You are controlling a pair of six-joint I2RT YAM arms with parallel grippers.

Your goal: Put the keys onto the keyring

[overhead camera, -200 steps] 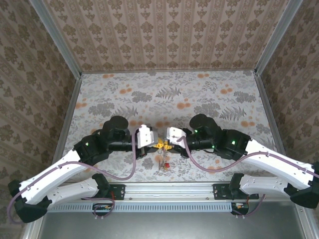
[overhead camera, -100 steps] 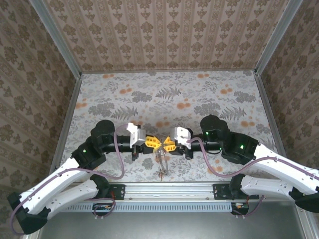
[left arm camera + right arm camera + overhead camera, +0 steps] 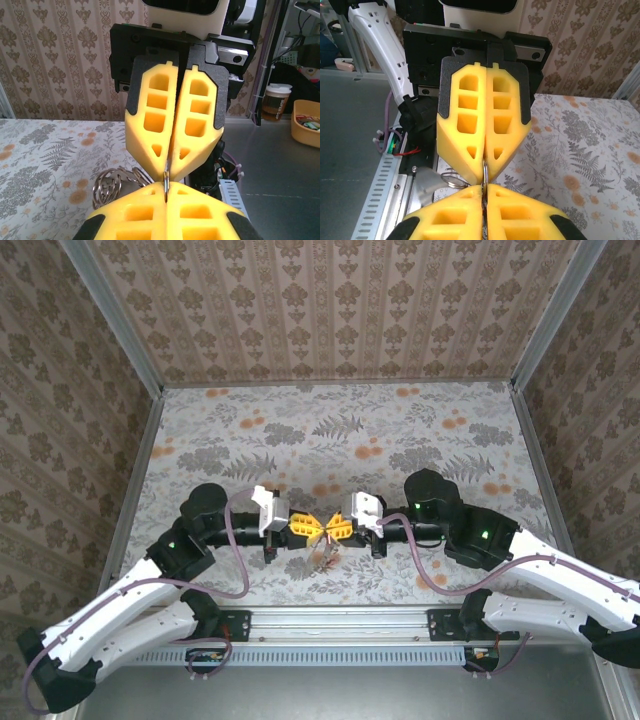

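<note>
Little of the keyring (image 3: pixel 322 553) can be made out from above. It is seen only as a small pale tangle hanging just under the spot where the left gripper (image 3: pixel 310 528) and the right gripper (image 3: pixel 330 528) meet tip to tip, over the near part of the table (image 3: pixel 340 430). The keys cannot be picked out within that tangle. In the left wrist view a thin metal strand (image 3: pixel 165 181) is seen pinched at the seam of both pairs of yellow fingers. A few silvery coils (image 3: pixel 112 184) hang to the left of it, partly cut off by the near fingers. In the right wrist view a flat silver piece (image 3: pixel 426 184) is seen beside such coils, but whether it is a key cannot be told.

Both grippers are clenched, and the keyring's strand is gripped by each.

Against half a second ago, the grippers are found in almost the same place, but the tangle is drawn up shorter; then it hung down towards the rail (image 3: pixel 340 621). A second ago both wrists were pitched downward and a red speck was seen beneath them; now the wrists are held level and facing each other.

Purplish cables (image 3: pixel 240 575) are looped beside the arms, and patterned walls (image 3: pixel 340 300) are set around the flowered table. Beyond the table's edge, a cup (image 3: pixel 276 100) and a yellow tub (image 3: pixel 306 122) are seen in the left wrist view.
</note>
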